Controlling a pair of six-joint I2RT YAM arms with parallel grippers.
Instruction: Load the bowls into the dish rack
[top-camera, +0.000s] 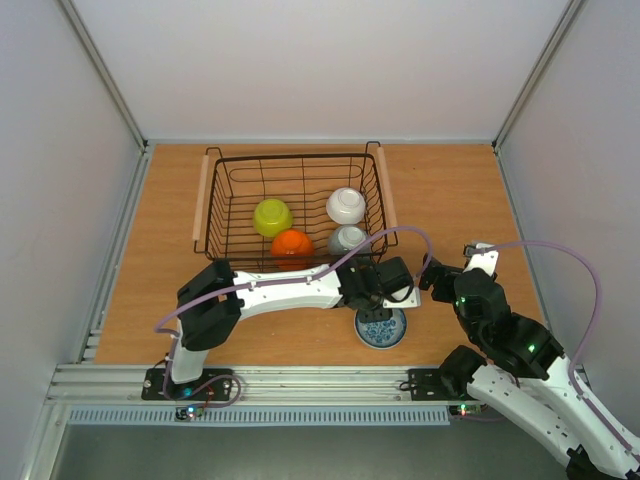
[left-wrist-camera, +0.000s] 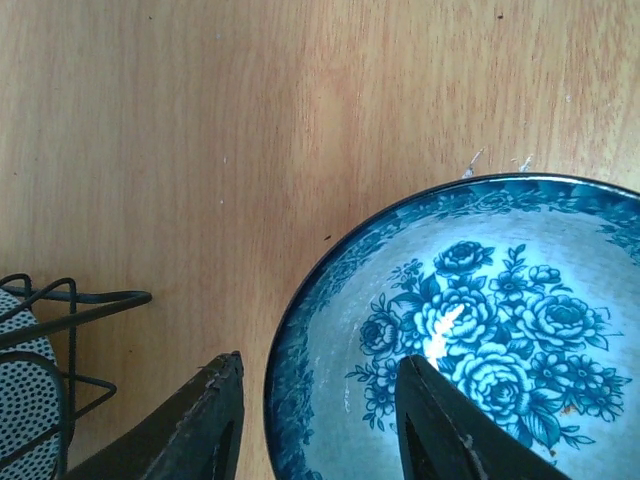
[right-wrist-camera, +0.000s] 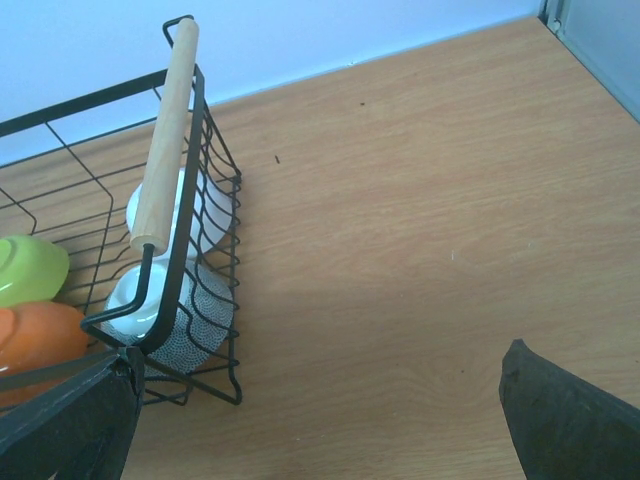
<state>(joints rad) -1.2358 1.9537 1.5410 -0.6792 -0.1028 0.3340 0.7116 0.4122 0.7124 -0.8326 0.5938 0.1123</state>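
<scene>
Dish rack (top-camera: 290, 156), upper centre, already holds four bowls (top-camera: 292, 246). Blue-patterned bowl (top-camera: 381, 330) sits on table (top-camera: 460, 190), lower centre. Left gripper (left-wrist-camera: 322, 360) parted, fingers (left-wrist-camera: 215, 420) straddling its rim, no pinch yet: pick step. Next: close, lift over rack wall. Right gripper (right-wrist-camera: 320, 430) spread wide, empty.

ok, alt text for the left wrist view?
The left gripper straddles the rim of the blue-rose bowl, one dark finger inside, one outside, jaws open. The bowl sits on the wooden table; at lower left, a corner of the black dish rack holds a grey speckled bowl.
</scene>
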